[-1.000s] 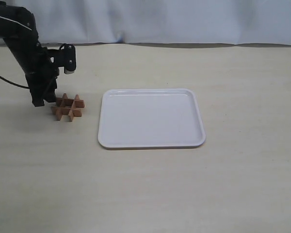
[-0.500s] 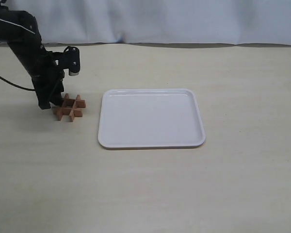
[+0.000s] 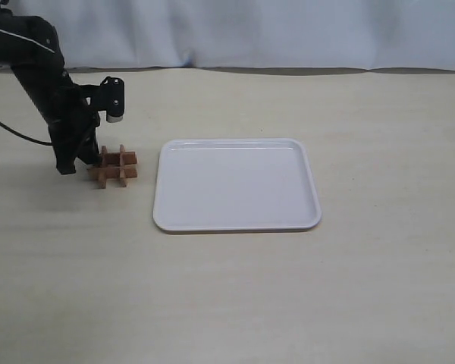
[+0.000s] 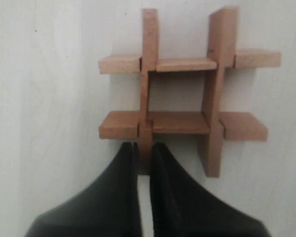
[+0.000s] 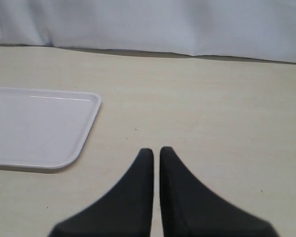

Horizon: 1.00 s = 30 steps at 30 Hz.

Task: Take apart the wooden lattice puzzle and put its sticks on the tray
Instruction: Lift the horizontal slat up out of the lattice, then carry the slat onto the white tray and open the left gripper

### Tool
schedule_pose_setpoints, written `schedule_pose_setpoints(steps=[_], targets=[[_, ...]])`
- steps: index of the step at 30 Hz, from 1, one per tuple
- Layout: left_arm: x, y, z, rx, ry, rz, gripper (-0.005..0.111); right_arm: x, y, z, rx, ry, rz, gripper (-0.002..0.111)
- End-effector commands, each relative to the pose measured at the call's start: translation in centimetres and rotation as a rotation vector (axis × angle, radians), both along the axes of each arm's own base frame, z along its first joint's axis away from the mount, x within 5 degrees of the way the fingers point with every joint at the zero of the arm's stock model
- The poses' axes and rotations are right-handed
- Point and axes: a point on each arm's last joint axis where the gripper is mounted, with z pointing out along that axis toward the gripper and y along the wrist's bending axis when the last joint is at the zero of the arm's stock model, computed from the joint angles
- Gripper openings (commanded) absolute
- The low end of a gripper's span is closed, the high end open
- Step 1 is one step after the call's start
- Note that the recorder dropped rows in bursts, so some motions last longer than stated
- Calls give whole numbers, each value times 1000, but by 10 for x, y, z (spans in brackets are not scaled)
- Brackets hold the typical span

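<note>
The wooden lattice puzzle (image 3: pixel 114 166) (image 4: pixel 185 89) lies assembled on the table just left of the white tray (image 3: pixel 235 226), apart from it. Its four sticks are still interlocked in a hash shape. My left gripper (image 3: pixel 86 161) (image 4: pixel 144 152) is down at the puzzle's left side. Its black fingers are shut on the protruding end of one upright stick (image 4: pixel 149 74). The tray (image 5: pixel 39 128) holds nothing. Over bare table to the right of the tray, my right gripper (image 5: pixel 156 151) is shut with nothing between its fingers; the exterior view does not show it.
A white cloth backdrop (image 3: pixel 250 30) runs along the table's far edge. A small camera (image 3: pixel 112 98) sticks out from the left arm above the puzzle. Bare beige table surrounds the tray on all sides.
The left gripper has shifted right and lower against the puzzle. The puzzle has turned and slid slightly toward the tray. The tray has not moved.
</note>
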Motion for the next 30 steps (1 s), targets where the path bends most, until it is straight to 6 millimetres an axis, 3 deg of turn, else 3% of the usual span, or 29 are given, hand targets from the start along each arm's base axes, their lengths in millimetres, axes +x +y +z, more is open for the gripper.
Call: schedule_pose_setpoints(steps=[1, 6, 14, 20, 24, 30], targets=[[-2, -3, 0, 0, 19, -8, 0, 0, 0, 1, -4, -14, -4, 4], [-3, -3, 10, -3, 6, -9, 0, 0, 0, 1, -4, -14, -4, 4], [-7, -3, 48, -24, -65, -7, 0, 0, 0, 1, -4, -14, -4, 4], [-9, -16, 66, -191, -88, 67, 0, 0, 0, 1, -4, -14, -4, 4], [-17, -42, 67, -206, -67, -8, 0, 0, 0, 1, -4, -14, -4, 4], [-37, -109, 60, -212, -97, -179, 0, 0, 0, 1, -4, -14, -4, 4]])
